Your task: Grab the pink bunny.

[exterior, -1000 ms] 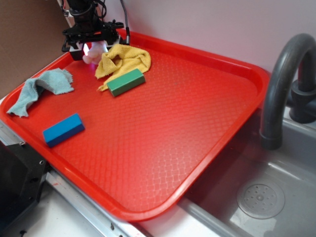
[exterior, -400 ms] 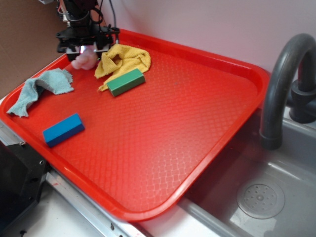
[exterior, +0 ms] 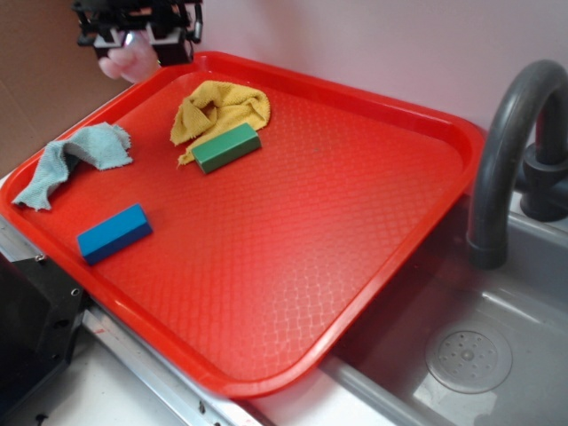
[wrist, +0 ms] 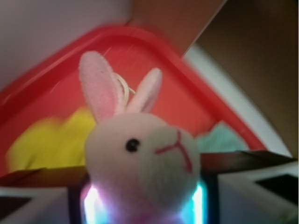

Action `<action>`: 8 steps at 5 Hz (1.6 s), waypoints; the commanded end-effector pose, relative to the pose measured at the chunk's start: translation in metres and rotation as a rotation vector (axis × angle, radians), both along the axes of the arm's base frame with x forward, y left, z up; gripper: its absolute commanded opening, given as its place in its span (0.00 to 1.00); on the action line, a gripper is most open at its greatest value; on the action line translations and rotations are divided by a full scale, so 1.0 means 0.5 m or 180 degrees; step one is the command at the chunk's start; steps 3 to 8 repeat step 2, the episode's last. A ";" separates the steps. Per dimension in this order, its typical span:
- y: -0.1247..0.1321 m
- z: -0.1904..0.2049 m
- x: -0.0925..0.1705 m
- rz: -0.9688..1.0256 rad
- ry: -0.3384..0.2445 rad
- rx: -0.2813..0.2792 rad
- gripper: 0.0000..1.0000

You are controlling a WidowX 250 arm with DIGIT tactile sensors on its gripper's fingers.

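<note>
The pink bunny hangs in the air above the far left corner of the red tray, held in my gripper, which is shut on it. In the wrist view the pink bunny fills the middle, pale and fuzzy, with two pink ears, a black eye and a red stitched nose. Its body sits between the jaws at the bottom edge, and its lower part is hidden there.
On the tray lie a yellow cloth, a green block, a blue block and a pale teal cloth. A grey faucet and a sink are at the right. A brown wall stands at the left.
My gripper has risen from the tray's far left corner and shifted left, lifting the pink bunny off the tray surface beside the yellow cloth.
</note>
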State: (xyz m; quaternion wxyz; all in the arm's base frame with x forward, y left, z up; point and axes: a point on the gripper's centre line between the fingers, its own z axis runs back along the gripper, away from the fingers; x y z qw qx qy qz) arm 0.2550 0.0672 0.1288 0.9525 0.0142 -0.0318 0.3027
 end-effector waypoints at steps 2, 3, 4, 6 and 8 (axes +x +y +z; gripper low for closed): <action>-0.100 0.270 -0.139 -0.0941 -0.0734 -0.0578 0.00; -0.100 0.270 -0.139 -0.0941 -0.0734 -0.0578 0.00; -0.100 0.270 -0.139 -0.0941 -0.0734 -0.0578 0.00; -0.100 0.270 -0.139 -0.0941 -0.0734 -0.0578 0.00; -0.100 0.270 -0.139 -0.0941 -0.0734 -0.0578 0.00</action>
